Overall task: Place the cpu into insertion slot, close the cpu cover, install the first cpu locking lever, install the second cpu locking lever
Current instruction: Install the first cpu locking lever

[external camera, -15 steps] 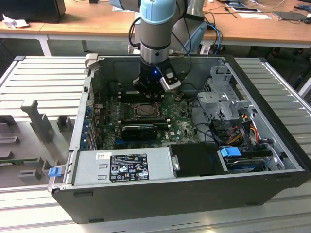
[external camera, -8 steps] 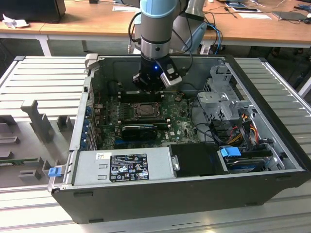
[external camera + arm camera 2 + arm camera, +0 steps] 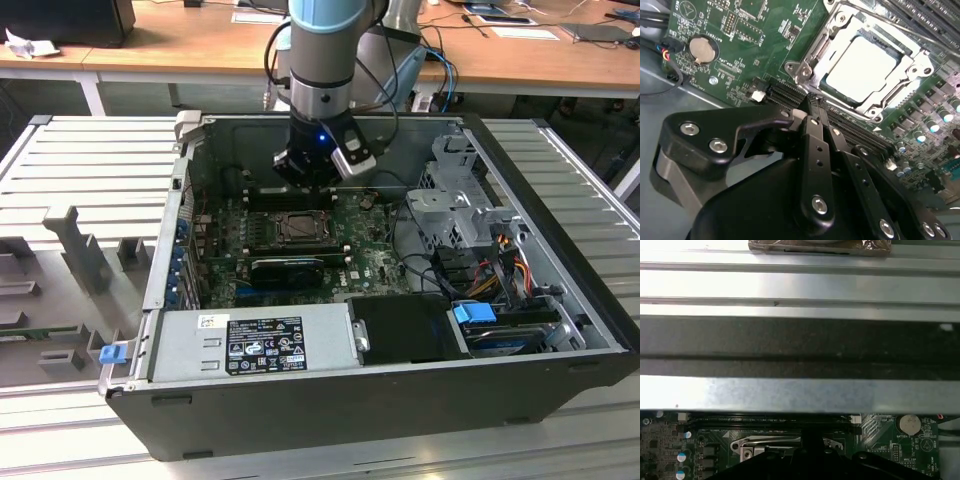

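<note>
The cpu [image 3: 860,67] shows its pale metal face inside the insertion slot [image 3: 298,228] on the green motherboard. The cpu cover [image 3: 900,87], a metal frame with a square cut-out, lies flat around the chip. In the second wrist view my gripper [image 3: 812,102] is shut with nothing between the fingers. Its tips hover just off one corner of the socket, over a black memory slot [image 3: 790,92]. In the exterior view the gripper [image 3: 320,168] hangs just behind the socket. In the first wrist view a shiny lever rod [image 3: 765,440] runs along the socket's edge.
The open computer case [image 3: 560,300] surrounds the board with metal walls. A power supply [image 3: 260,345] lies at the front and a drive cage with cables [image 3: 470,220] at the exterior view's right. A coin battery [image 3: 702,50] sits on the board.
</note>
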